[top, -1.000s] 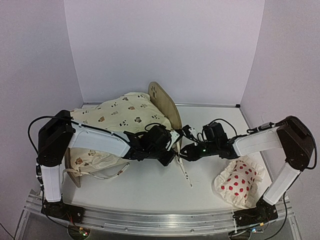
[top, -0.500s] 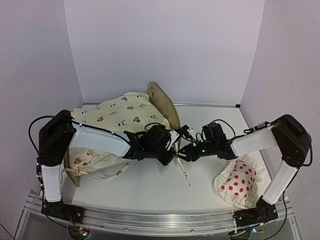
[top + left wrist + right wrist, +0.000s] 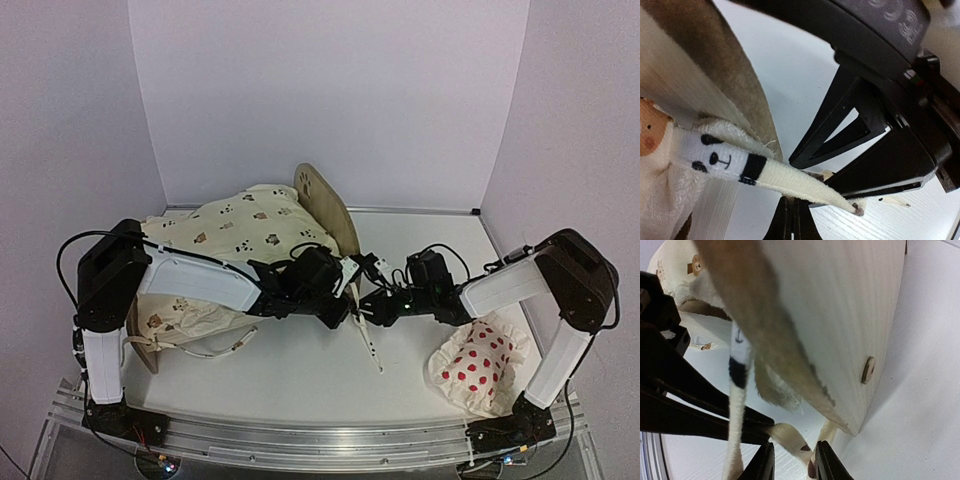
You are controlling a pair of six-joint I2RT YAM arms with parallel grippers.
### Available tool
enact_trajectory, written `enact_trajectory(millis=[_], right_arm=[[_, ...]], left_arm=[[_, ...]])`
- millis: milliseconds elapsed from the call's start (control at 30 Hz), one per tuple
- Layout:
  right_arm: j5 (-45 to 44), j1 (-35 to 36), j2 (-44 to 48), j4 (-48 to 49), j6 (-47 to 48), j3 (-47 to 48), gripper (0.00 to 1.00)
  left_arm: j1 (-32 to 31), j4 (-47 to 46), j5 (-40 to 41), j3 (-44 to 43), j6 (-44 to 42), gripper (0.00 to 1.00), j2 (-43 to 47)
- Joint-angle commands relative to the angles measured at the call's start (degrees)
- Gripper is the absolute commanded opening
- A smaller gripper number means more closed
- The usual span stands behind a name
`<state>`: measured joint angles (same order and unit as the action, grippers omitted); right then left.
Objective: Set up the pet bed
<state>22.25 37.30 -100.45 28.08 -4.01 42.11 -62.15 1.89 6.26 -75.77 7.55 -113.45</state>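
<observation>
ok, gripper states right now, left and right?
Left gripper: closed; whether it pinches anything cannot be told.
Right gripper: fingers apart, cream tie between them; grip cannot be told.

I can read no text, brand or number anywhere. Raised marks on a black housing point(image 3: 895, 17) are too blurred to read. The pet bed point(image 3: 330, 205) has a paw-print cutout on its far end board.
</observation>
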Motion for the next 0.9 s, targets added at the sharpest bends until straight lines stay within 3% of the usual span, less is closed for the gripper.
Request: enact_trajectory(millis=[0,400,667,733,867], right_arm=[[3.4,0.8,-1.5,4.3,0.7,-0.9,0.29],[1.4,0.8,-1.6,6.3,-0.6,-1.6,0.01],[-2.2,0.8,-1.0,6.5,-2.3,-2.5,0.0],[-4.1,0.8,-0.5,6.4,-3.6,-2.8,0.0],[-6.8,0.8,0.1,5.8,-8.3,-3.4,0.0]], left_arm=[[0.4,-2.8,-1.7,-4.4,1.3,0.0,0.5],[0.4,-2.2,-2.1,-4.8,1.7,0.0,0.2],[0.4,-0.9,-2.3,-3.5,2.1,0.01,0.8],[0.3,-0.6,-2.4,-2.7,2.2,0.08,1.5],[-0.1,0.2,-2.4,0.2,3.0,0.43,3.7]])
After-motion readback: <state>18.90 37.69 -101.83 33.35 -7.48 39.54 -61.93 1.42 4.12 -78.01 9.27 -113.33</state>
